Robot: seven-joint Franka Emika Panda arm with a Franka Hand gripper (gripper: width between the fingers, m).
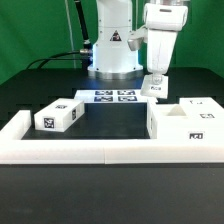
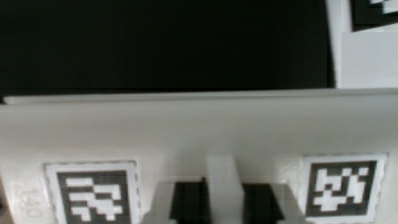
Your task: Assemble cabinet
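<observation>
Currently the cabinet panel (image 1: 153,87) is sitting in the gripper (image 1: 155,77) at the back of the table (image 1: 110,122), toward the exterior view's right, just beside the marker board (image 1: 112,97). Jaws are looking closed on a thin raised strip on the panel's face. The wrist view is showing what look like two dark fingertips (image 2: 183,205) pinching a narrow white strip between the panel's two tags (image 2: 93,190). Neither view is showing whether the lower edge is touching the table or hanging just clear of it.

The cabinet body (image 1: 185,125), the big box with the recess on top, is standing at the front on the exterior view's right, right up against the border wall (image 1: 100,152). A second boxy cabinet part (image 1: 58,117) is lying well apart on the exterior view's left, also by the wall.

Judgement: the arm is probably carrying the panel to the body for mating. It's looking early in the assembly, with nothing looking joined yet.

Doing this step well:
- Lifting straight up first, so the lower edge is clearing the marker board.
- Travelling slowly with the panel upright. The grip is on a thin strip and the panel is wider than the jaws, so it could be pivoting in the pads.
- Squaring the panel to the body's face while it's hovering, not on the way down.
- Lowering gently and letting the wall behind the body take the push.

Main risk is the panel tilting and catching on the body's rim.
</observation>
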